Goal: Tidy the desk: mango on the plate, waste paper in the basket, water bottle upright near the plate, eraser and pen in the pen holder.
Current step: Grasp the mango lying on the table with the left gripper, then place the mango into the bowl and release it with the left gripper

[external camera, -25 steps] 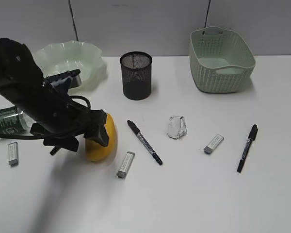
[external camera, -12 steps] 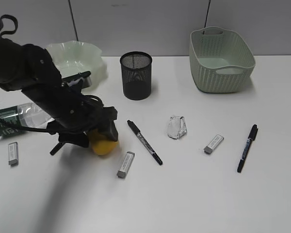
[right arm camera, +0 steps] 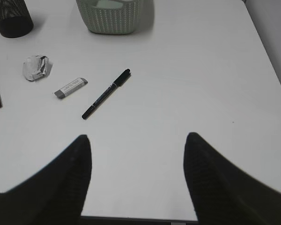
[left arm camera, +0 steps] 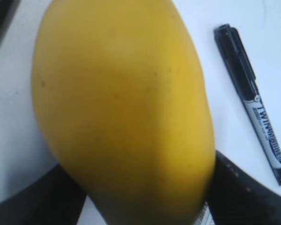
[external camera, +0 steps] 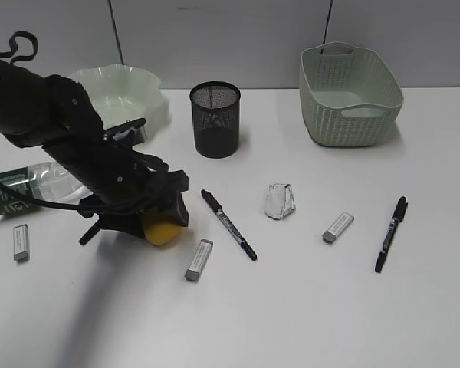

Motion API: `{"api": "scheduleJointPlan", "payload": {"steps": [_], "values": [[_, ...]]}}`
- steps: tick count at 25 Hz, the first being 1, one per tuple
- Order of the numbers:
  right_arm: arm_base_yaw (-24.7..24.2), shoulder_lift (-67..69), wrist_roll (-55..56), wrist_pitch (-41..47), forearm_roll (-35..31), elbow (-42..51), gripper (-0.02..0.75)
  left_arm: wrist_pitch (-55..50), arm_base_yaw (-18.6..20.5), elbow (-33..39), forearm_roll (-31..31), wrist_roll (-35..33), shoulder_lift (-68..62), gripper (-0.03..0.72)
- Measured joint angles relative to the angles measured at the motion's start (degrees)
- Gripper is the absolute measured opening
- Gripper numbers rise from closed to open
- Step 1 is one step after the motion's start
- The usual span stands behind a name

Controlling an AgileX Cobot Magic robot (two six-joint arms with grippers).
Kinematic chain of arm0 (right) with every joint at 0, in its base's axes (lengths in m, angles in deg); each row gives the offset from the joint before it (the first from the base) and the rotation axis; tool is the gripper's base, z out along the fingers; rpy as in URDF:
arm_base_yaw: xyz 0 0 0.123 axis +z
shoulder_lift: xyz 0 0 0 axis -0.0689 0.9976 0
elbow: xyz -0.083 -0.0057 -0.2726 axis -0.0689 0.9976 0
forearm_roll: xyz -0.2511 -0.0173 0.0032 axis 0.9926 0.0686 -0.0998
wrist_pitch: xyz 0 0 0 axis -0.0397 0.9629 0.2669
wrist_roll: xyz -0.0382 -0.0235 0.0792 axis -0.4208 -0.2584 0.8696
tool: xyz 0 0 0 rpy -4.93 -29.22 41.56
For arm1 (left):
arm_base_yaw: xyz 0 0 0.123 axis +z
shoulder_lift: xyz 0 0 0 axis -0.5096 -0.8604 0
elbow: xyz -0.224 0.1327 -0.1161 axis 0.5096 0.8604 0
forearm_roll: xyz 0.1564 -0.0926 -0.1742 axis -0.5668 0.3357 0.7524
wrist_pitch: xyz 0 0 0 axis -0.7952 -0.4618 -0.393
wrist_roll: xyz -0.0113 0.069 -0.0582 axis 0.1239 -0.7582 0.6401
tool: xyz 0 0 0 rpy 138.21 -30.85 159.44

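The yellow mango (external camera: 162, 231) lies on the desk (external camera: 307, 307) with my left gripper (external camera: 149, 208) down over it. In the left wrist view the mango (left arm camera: 122, 108) fills the frame, and a black finger lies against each of its flanks. The right gripper (right arm camera: 136, 140) hovers open over bare desk, out of the exterior view. Crumpled waste paper (external camera: 279, 201) sits mid-desk. The water bottle (external camera: 23, 192) lies on its side at far left. The plate (external camera: 149, 84), black pen holder (external camera: 215, 119) and basket (external camera: 351, 96) stand along the back.
Three black pens lie loose, one (external camera: 228, 225) just right of the mango, one (external camera: 391, 234) at the right and one left of the mango, partly hidden by my left arm. Three grey erasers lie about: one (external camera: 199, 259) near the mango, another (external camera: 338, 227) by the right pen, the last (external camera: 20, 241) at far left.
My left arm has swung right and lowered over the mango, hiding most of it, and its jaws have narrowed onto it. The right gripper has not moved.
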Motion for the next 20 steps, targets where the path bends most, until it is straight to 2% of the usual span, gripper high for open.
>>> {"api": "scheduleJointPlan", "payload": {"steps": [5, 10, 14, 20], "values": [[0.0, 0.0, 0.0, 0.0, 0.0, 0.0, 0.494, -2.2, 0.0, 0.1, -0.4, 0.1, 1.8, 0.559], [0.0, 0.0, 0.0, -0.1, 0.0, 0.0, 0.494, -1.6, 0.9, 0.1, -0.8, 0.1, 8.9, 0.559], [0.0, 0.0, 0.0, -0.1, 0.0, 0.0, 0.494, -1.7, 5.2, -3.2, -4.6, 0.1, 12.4, 0.557], [0.0, 0.0, 0.0, 0.0, 0.0, 0.0, 0.494, -2.1, 13.8, -16.5, -8.2, 0.2, 10.7, 0.557]]}}
